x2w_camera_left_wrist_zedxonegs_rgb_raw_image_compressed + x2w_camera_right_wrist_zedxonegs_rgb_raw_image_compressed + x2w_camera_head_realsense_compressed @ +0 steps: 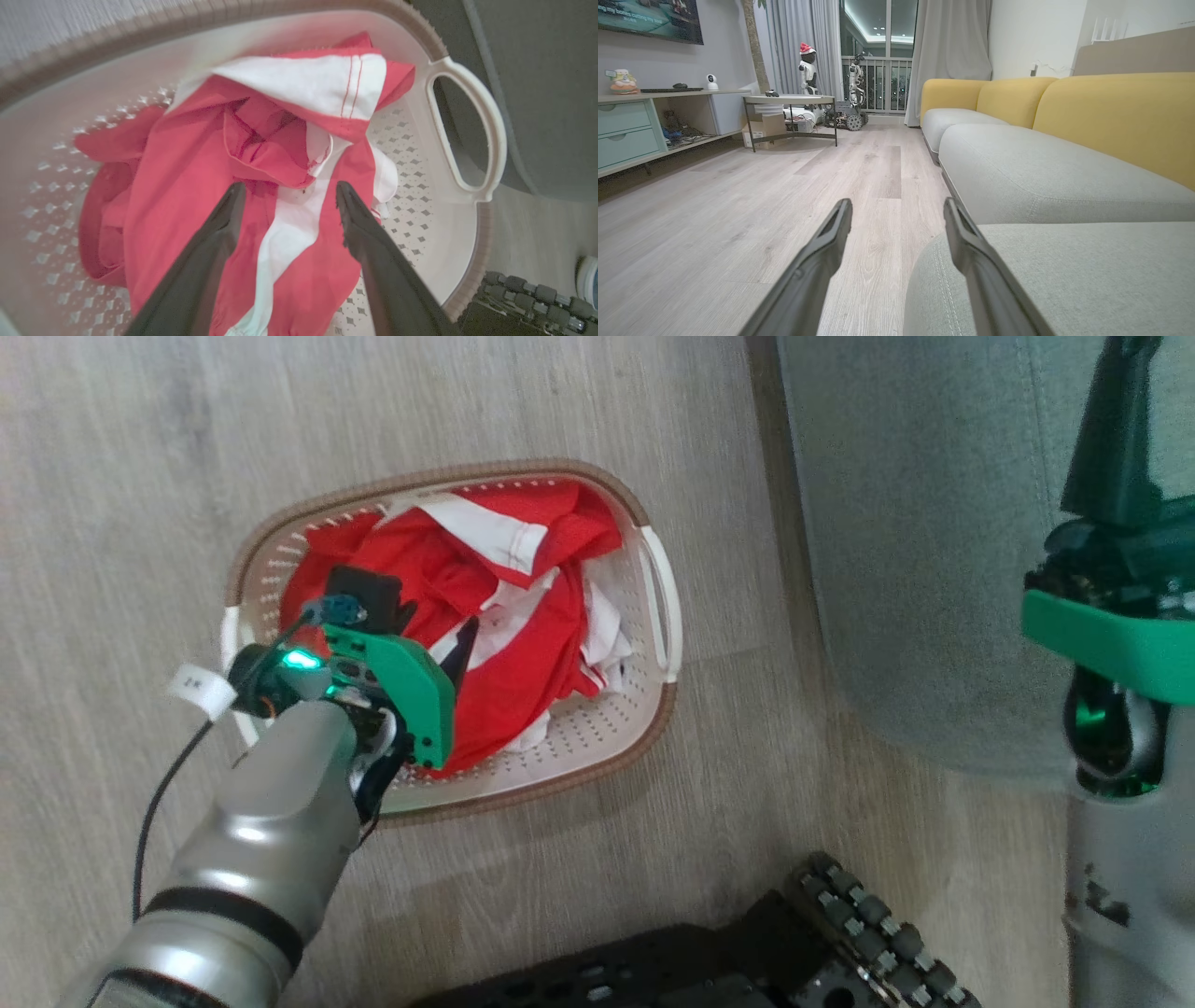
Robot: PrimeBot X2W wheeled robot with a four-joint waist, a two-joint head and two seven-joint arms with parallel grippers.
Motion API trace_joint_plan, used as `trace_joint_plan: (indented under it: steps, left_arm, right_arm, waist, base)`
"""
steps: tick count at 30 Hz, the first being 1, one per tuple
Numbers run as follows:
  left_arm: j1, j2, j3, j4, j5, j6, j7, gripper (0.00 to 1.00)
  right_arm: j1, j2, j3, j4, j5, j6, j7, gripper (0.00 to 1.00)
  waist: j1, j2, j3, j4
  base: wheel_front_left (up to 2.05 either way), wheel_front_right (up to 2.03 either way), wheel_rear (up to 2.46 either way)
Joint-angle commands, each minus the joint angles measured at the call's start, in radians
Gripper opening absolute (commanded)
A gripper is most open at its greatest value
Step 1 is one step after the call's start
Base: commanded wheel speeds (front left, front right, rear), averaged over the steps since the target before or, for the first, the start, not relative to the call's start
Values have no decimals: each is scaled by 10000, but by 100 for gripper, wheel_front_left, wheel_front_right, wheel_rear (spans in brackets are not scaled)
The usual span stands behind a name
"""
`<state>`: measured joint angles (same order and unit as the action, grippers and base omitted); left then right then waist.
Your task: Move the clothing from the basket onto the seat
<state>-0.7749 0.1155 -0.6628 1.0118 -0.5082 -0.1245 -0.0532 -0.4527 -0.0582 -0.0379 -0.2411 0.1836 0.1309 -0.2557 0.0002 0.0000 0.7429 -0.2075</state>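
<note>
**A:** Where is the clothing (187, 177)?

**B:** All of it is in the basket (665, 616), a red-and-white heap bunched toward the middle. The basket stands on the floor (140, 476), just beside the seat (915, 523).

**A:** And the left end effector (289, 186)?

**B:** Released, with its fingers spread. The tips are down over the heap, astride a white stripe. I cannot tell whether they touch the cloth.

**A:** So the grab is the step in hand. How would you do it well?

**B:** I'd sink the tips into the raised fold just ahead of them, so they pinch a thick ridge rather than one slippery layer. Thin sportswear probably slides, so I'd close fully before lifting. Then I'd lift straight up until the trailing cloth clears the brown rim, or the light basket may drag along.

**A:** And the right end effector (897, 204)?

**B:** Released too, holding nothing. It is poised at the seat's front edge, well apart from the basket.
</note>
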Motion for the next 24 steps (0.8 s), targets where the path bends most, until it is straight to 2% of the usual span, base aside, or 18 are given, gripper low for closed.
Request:
trace_joint_plan:
  steps: [1,11,24]
  left_arm:
    - [-104,182,102,39,-62,-60,29,100]
    - [-1048,259,-967,1127,-387,-61,902,100]
    - [-1561,351,-2475,1595,-678,-61,1780,100]
  right_arm:
    - [9,78,92,-438,75,-2,-61,100]
    - [-634,79,133,-905,138,-2,-61,100]
    - [-1103,79,310,-1097,185,-2,-61,100]
  waist:
    - [-2,0,297,-181]
    - [-2,0,1397,-455]
    - [-2,0,1964,-710]
  base:
    - [0,0,0]
    - [0,0,0]
    - [0,0,0]
